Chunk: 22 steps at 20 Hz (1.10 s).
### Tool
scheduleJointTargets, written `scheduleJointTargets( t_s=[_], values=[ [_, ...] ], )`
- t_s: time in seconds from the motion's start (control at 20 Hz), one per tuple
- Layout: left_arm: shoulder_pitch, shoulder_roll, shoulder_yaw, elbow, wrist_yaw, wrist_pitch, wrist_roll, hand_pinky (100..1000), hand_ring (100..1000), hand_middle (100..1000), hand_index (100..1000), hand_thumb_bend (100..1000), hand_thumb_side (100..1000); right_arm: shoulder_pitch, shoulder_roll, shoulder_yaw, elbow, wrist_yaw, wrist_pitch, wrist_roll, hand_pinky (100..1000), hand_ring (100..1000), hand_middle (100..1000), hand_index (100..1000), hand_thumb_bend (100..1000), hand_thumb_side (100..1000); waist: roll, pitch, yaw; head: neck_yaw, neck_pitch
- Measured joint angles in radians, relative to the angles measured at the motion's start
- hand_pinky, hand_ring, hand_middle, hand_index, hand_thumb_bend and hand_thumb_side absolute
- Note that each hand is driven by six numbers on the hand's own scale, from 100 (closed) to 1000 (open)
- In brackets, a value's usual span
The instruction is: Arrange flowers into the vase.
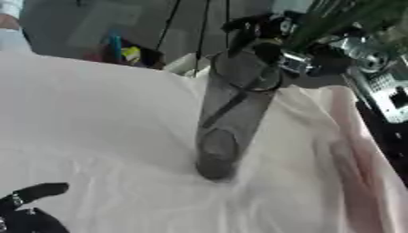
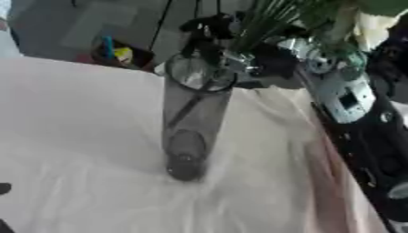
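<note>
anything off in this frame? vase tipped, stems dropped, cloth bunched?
Nothing spilled or dropped. The vase stands on the cloth; its lean looks like camera tilt. The right hand holds green stems at the vase's mouth. The cloth is wrinkled around the base. The left hand idles at lower left.

No text, label, brand, number or sign can be read anywhere; the vase point(image 1: 227, 113) at the middle is plain and unmarked; the cloth point(image 1: 95, 123) over the worktop is bare; the coloured items point(image 2: 119, 52) at the far left show colours only, no letters.
</note>
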Motion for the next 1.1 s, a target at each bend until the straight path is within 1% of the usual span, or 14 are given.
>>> scheduleJointTargets(
  t_s=[0.3,0.45,0.8,1.1],
  values=[
    [0.0,0.0,0.0,0.0,-0.001,0.0,-0.006,420,622,894,763,100,1000,0.0,-0.006,-0.007,0.0,-0.021,-0.027,0.012,820,1000,774,913,100,1000,0.0,0.0,-0.001,0.0,0.0],
    [0.0,0.0,0.0,0.0,-0.001,0.0,-0.007,420,622,894,763,100,1000,-0.005,-0.006,-0.007,0.005,-0.025,-0.039,0.019,821,1000,782,919,100,1000,0.0,0.0,-0.003,0.0,0.0],
    [0.0,0.0,0.0,0.0,-0.001,0.002,-0.011,420,623,895,762,100,1000,-0.017,-0.008,-0.007,0.051,-0.027,-0.037,0.02,823,1000,782,920,100,1000,0.0,0.0,-0.006,0.001,0.0],
    [0.0,0.0,0.0,0.0,-0.001,0.003,-0.014,420,624,896,762,100,1000,-0.016,-0.01,-0.007,0.061,-0.03,-0.037,0.021,827,1000,789,934,100,1000,0.0,0.0,-0.006,0.005,0.0]
  ],
)
